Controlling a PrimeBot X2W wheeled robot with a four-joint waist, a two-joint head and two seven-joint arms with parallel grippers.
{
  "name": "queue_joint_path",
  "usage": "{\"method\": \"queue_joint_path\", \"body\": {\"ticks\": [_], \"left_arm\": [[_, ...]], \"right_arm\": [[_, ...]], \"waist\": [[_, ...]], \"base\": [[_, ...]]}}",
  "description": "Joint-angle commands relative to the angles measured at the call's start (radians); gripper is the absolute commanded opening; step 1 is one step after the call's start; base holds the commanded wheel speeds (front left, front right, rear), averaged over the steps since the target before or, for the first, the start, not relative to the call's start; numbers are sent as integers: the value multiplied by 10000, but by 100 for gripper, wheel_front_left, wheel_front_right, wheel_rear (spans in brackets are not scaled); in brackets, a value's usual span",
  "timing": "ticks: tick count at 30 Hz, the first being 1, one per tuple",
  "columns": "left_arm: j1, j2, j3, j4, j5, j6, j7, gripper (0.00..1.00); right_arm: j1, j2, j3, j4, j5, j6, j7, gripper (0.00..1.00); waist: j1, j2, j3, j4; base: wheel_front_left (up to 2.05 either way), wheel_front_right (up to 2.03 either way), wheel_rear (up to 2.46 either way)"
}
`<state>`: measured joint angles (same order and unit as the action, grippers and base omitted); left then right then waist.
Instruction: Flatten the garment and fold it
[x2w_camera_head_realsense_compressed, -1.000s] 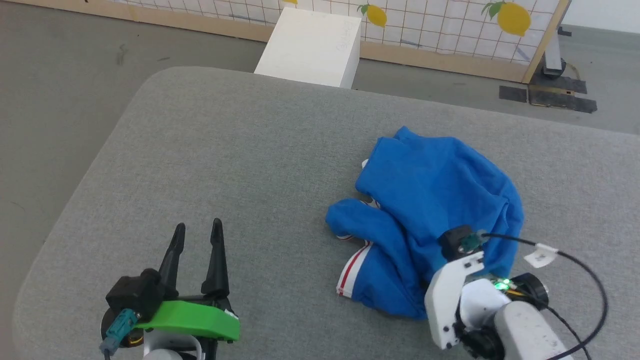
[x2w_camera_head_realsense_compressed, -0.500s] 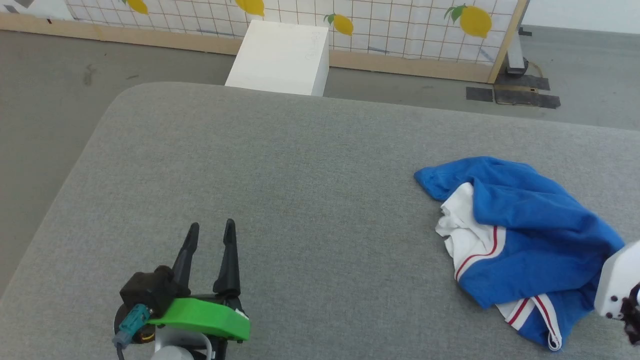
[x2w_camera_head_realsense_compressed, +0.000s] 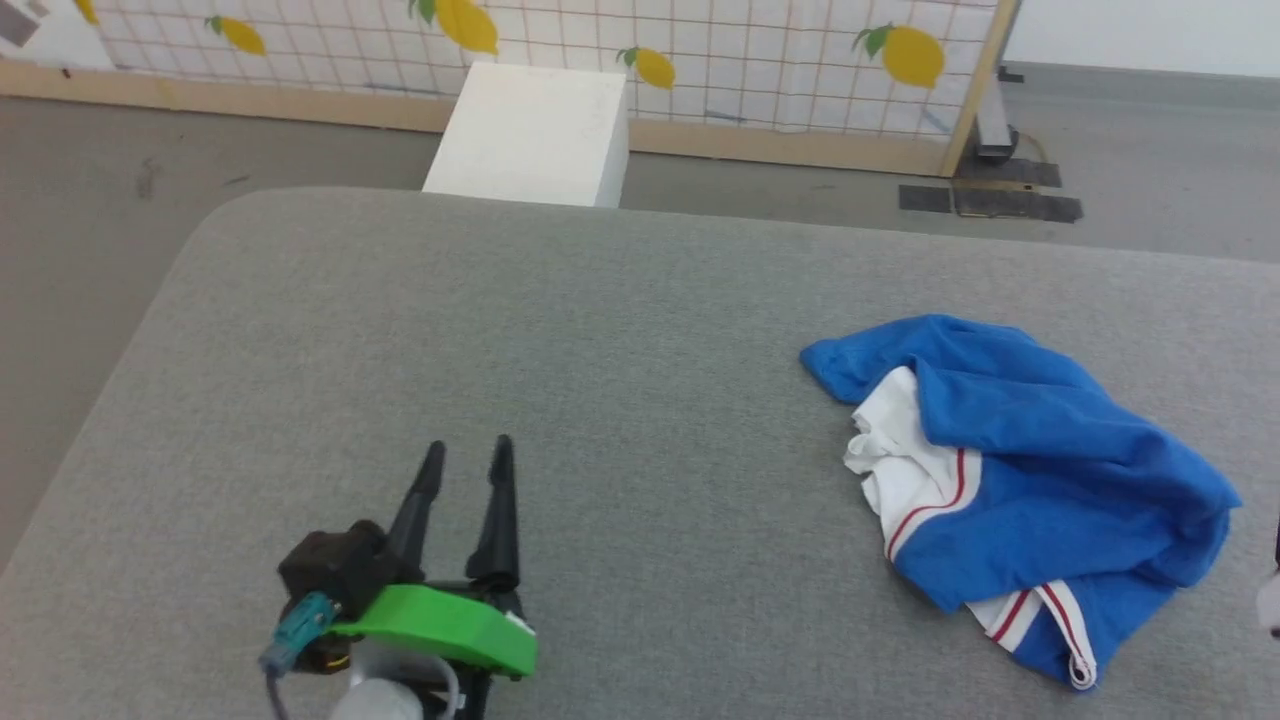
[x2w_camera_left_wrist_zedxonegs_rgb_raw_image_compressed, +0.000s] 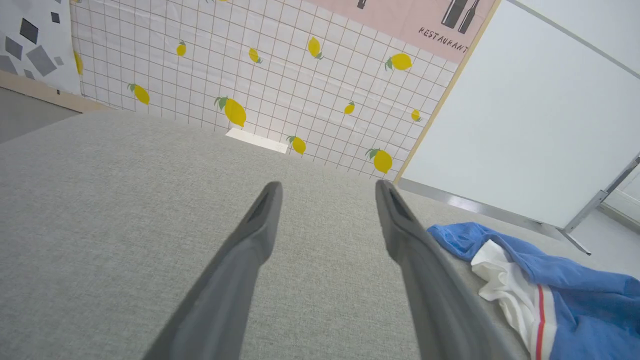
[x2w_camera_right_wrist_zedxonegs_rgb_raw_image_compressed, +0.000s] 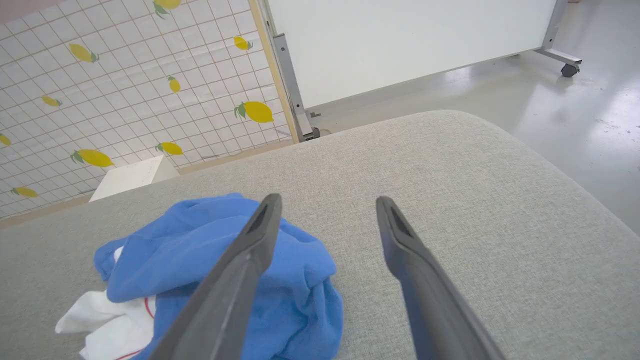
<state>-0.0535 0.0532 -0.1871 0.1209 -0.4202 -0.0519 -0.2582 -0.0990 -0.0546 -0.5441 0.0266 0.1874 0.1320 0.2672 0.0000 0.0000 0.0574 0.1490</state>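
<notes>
Grey padded table (x2w_camera_head_realsense_compressed: 500, 330) stands before a lemon-print screen (x2w_camera_head_realsense_compressed: 780, 60). On the table's right side lies the crumpled blue garment (x2w_camera_head_realsense_compressed: 1040, 450). Left gripper (x2w_camera_head_realsense_compressed: 468, 445) hovers over the table's near left, fingers apart, empty. Right gripper (x2w_camera_right_wrist_zedxonegs_rgb_raw_image_compressed: 328, 199) hangs over the table's right, fingers spread, holding nothing.

The shirt (x2w_camera_head_realsense_compressed: 1050, 450) is royal blue with white panels edged in thin red stripes. The surface (x2w_camera_head_realsense_compressed: 600, 350) is flecked light grey. The left tool (x2w_camera_head_realsense_compressed: 466, 450) is black above a bright green bracket (x2w_camera_head_realsense_compressed: 450, 625); the right tool (x2w_camera_right_wrist_zedxonegs_rgb_raw_image_compressed: 327, 202) is dark grey. The screen (x2w_camera_head_realsense_compressed: 760, 50) is white with a thin grid and yellow, green-leaved lemons. The box (x2w_camera_head_realsense_compressed: 530, 130) is white.
</notes>
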Motion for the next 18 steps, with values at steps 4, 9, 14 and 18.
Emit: {"method": "queue_joint_path", "body": {"ticks": [4,9,14,18], "left_arm": [[-1016,-29,-912,578,-499,-230,346,100],[-2933,-29,-2042,1577,-1063,-446,1912,100],[-5047,-29,-3407,2872,-1832,-215,4569,100],[-6353,-29,-4615,3587,-2463,168,6564,100]], "right_arm": [[522,39,49,343,518,-13,-476,100],[480,41,464,558,666,-13,-640,100],[175,42,764,642,790,-13,-703,100],[-31,42,866,789,851,-13,-823,100]], "waist": [[0,0,111,-518],[0,0,450,-1137],[0,0,1040,-1825],[0,0,1511,-2308]], "base": [[0,0,0],[0,0,0],[0,0,0],[0,0,0]]}}
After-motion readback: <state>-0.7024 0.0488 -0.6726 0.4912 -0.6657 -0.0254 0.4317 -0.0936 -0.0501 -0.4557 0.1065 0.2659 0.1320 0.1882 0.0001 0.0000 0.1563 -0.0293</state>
